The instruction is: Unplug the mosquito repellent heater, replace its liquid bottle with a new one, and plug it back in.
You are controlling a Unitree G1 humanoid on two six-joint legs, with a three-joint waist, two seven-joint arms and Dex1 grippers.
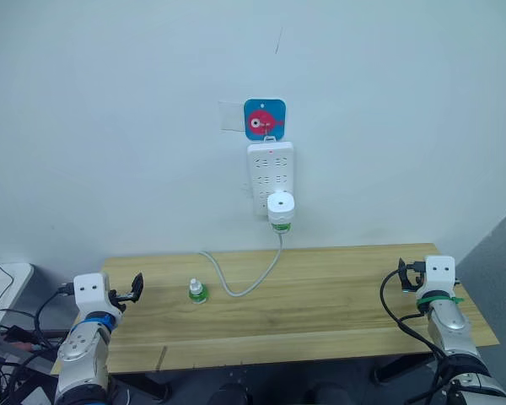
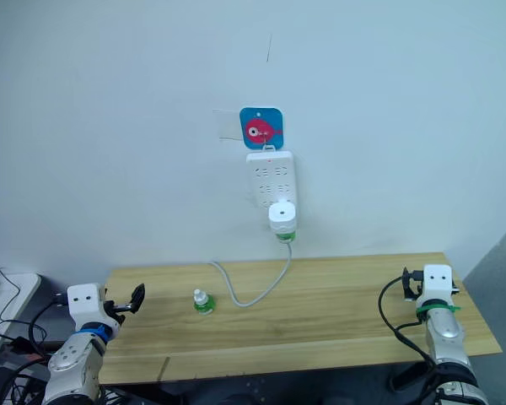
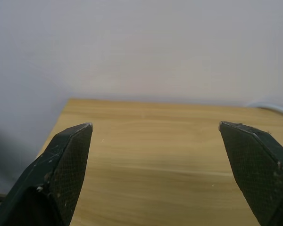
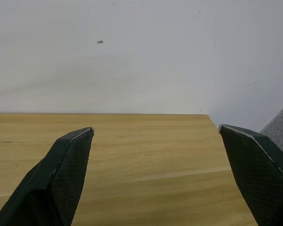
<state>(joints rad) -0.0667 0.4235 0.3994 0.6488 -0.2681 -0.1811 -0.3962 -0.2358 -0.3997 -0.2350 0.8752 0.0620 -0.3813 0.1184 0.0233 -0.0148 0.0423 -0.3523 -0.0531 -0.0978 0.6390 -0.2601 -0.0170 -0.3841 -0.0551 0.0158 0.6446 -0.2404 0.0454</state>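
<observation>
Heater (image 1: 281,207) plugged in strip (image 1: 270,169), both grippers wide apart, empty

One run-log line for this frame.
heater: plugged into strip | bottle: on table | left gripper: open | right gripper: open

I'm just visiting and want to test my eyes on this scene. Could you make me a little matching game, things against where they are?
Things:
1. mosquito repellent heater
2. spare bottle
3. power strip
4. left gripper

Places:
A. standing on the wooden table
B. hanging on the wall under a blue fish hook
C. plugged into the strip's lower end
D. open, over the table's left end

Pairs: 1-C, 2-A, 3-B, 4-D
</observation>
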